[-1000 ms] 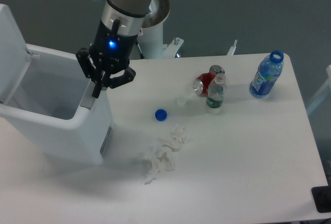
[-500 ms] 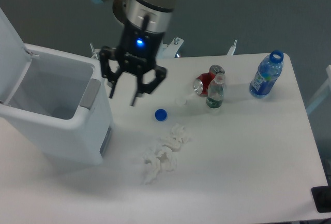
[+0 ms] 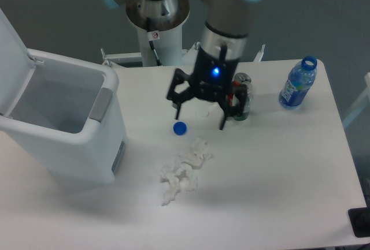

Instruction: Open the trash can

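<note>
The trash can [image 3: 63,126] stood at the left side of the table [image 3: 277,192], with its lid [image 3: 10,59] swung up and back so that the hollow inside was exposed. Its grey push-button tab [image 3: 101,103] sat on the rim at the side facing the middle of the table. All other places are given from the trash can.

The gripper [image 3: 199,116] hung over the table to the right of the trash can, well apart from it, with its two fingers spread wide and nothing between them. A blue light glowed on the wrist above the fingers. One fingertip [image 3: 176,114] looked close to a small blue bottle cap [image 3: 180,127], which lay on the table to the right of the trash can; the tip was in fact high above the table, not touching the cap.

A crumpled white tissue [image 3: 182,171] lay near the trash can's lower right corner, nearer the camera than the cap. Farther right, behind the gripper's other finger, stood a small clear bottle [image 3: 243,104] and, beside it, a red can [image 3: 241,80]; both were partly hidden by the gripper. Farthest from the trash can, near the table's far right edge, stood a blue water bottle [image 3: 298,84] with its neck open and no cap on it. The robot's white base column [image 3: 157,28] rose behind the table, beyond the trash can's right end.
</note>
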`<state>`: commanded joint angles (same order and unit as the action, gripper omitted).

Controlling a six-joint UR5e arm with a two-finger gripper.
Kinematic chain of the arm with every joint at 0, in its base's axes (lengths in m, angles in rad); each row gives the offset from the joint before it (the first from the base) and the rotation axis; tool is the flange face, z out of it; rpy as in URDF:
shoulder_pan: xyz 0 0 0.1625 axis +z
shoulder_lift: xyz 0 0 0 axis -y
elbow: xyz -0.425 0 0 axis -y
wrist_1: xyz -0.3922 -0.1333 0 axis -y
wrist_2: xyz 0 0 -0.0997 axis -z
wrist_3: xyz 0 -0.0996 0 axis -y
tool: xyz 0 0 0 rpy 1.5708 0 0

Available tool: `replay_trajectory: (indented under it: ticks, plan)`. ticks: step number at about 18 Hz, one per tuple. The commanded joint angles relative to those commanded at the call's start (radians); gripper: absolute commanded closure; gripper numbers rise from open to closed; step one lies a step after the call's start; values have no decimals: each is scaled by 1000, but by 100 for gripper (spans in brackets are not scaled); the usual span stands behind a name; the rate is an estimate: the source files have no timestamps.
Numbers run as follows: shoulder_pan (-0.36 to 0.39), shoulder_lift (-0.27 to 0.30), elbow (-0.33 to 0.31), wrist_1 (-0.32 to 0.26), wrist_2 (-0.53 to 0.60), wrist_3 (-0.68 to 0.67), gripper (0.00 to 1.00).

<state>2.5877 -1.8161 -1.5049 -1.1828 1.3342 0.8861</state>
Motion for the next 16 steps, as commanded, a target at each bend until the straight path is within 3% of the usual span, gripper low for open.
replay_trajectory:
  ticks: [3, 6, 16]
  plan:
    - [11, -20, -3, -6, 89, 120, 0]
    - [2, -75, 5, 5, 177, 142, 0]
    - [-11, -117, 8, 9, 194, 201, 0]
